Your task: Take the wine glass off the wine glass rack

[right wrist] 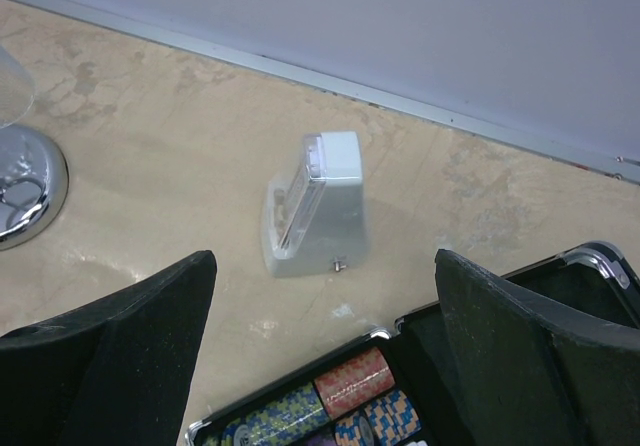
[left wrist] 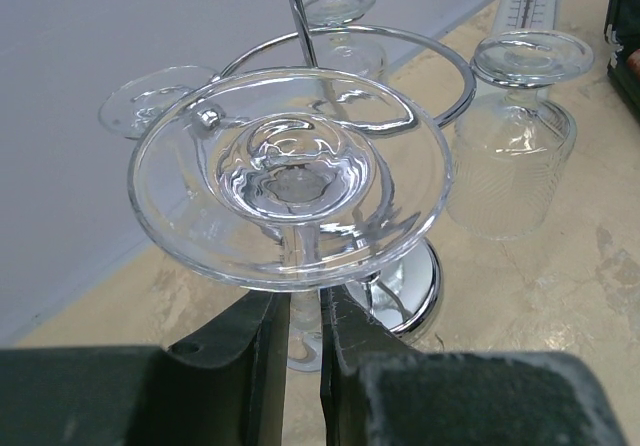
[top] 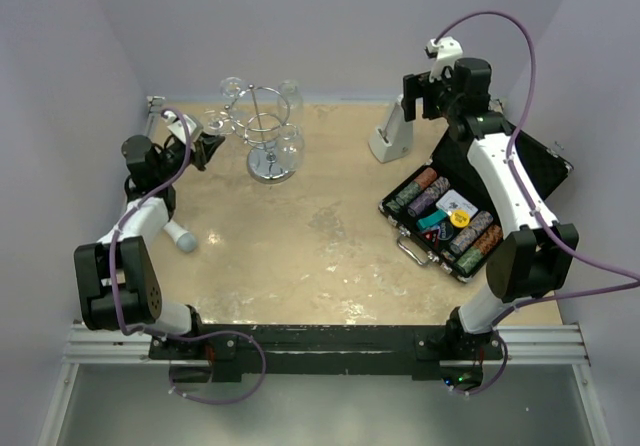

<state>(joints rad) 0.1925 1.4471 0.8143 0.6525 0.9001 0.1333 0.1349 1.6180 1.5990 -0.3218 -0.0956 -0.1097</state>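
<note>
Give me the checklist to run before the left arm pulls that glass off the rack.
1. Grip: left gripper closed on the stem of the wine glass: ok, a finger sits on either side of it.
2. Glass free of the wine glass rack: not ok, a curled arm's tip shows through the foot.
3. Gap to the neighbouring glass: ok, they are apart.
4. Rack upright, base flat on the table: ok.
5. Path free of the right gripper: ok, it is open above the metronome, far from the rack.
</note>
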